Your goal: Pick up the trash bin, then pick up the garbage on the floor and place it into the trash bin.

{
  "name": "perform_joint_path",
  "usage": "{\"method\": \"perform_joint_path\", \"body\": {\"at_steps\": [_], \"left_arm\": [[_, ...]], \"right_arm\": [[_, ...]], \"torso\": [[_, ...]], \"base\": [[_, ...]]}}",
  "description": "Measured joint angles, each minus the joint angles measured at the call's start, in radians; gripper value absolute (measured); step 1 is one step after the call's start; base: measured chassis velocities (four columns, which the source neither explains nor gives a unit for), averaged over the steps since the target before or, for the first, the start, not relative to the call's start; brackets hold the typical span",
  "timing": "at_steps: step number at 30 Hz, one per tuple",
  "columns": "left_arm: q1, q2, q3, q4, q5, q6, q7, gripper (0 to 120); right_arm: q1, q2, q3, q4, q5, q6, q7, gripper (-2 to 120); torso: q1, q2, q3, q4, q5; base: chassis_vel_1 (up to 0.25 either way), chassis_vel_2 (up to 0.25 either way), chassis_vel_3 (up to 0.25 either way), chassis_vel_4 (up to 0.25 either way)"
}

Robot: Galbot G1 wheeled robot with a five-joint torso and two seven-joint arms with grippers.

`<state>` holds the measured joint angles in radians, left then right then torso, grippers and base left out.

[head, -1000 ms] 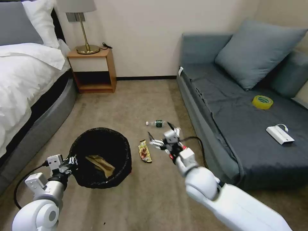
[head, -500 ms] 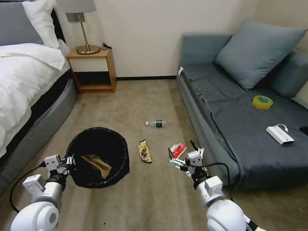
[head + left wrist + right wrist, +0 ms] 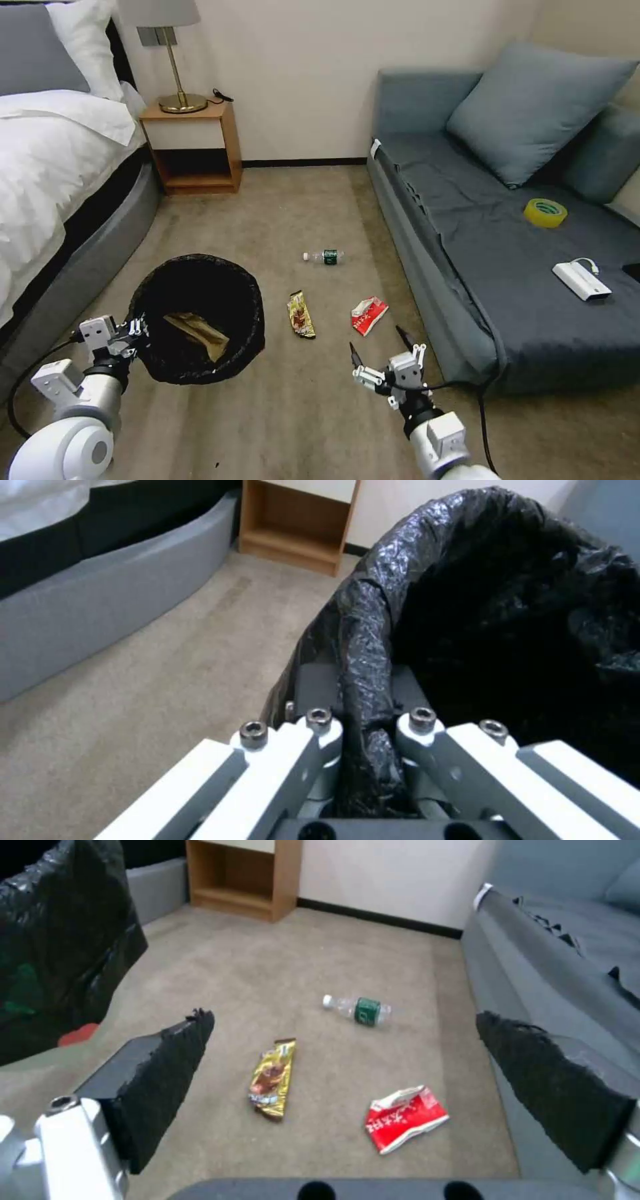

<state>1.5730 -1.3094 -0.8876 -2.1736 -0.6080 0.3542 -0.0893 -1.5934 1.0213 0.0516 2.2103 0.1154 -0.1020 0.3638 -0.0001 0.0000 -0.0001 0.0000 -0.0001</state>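
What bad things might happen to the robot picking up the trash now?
1. The left gripper pinches just the thin bag-covered rim of the trash bin, so the bin might slip or tip and spill the brown paper inside.
2. The open right gripper hangs short of the red-and-white packet; reaching down, it may push the flat packet along the carpet.
3. The bottle lies on its side and could roll.

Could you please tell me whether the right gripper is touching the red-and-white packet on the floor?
Apart. In the head view, bare carpet separates the open right gripper from the red-and-white packet.
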Motion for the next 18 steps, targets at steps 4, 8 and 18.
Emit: {"method": "perform_joint_path", "body": {"at_steps": [4, 8, 18], "left_arm": [[0.002, 0.001, -0.007, -0.002, -0.006, 0.001, 0.001, 4], [0.003, 0.002, -0.012, -0.004, -0.014, 0.001, 0.002, 4], [0.004, 0.015, -0.032, 0.007, -0.03, 0.0, 0.007, 4]], "right_arm": [[-0.002, 0.006, -0.001, 0.0, -0.006, -0.003, -0.006, 100], [-0.012, 0.008, 0.0, 0.005, -0.01, -0.012, -0.017, 100], [-0.023, 0.016, -0.005, 0.004, -0.022, -0.014, -0.031, 100]], "torso": [[0.0, 0.0, 0.0, 0.0, 0.0], [0.0, 0.0, 0.0, 0.0, 0.0], [0.0, 0.0, 0.0, 0.0, 0.0]], "base": [[0.0, 0.0, 0.0, 0.0], [0.0, 0.0, 0.0, 0.0], [0.0, 0.0, 0.0, 0.0]]}}
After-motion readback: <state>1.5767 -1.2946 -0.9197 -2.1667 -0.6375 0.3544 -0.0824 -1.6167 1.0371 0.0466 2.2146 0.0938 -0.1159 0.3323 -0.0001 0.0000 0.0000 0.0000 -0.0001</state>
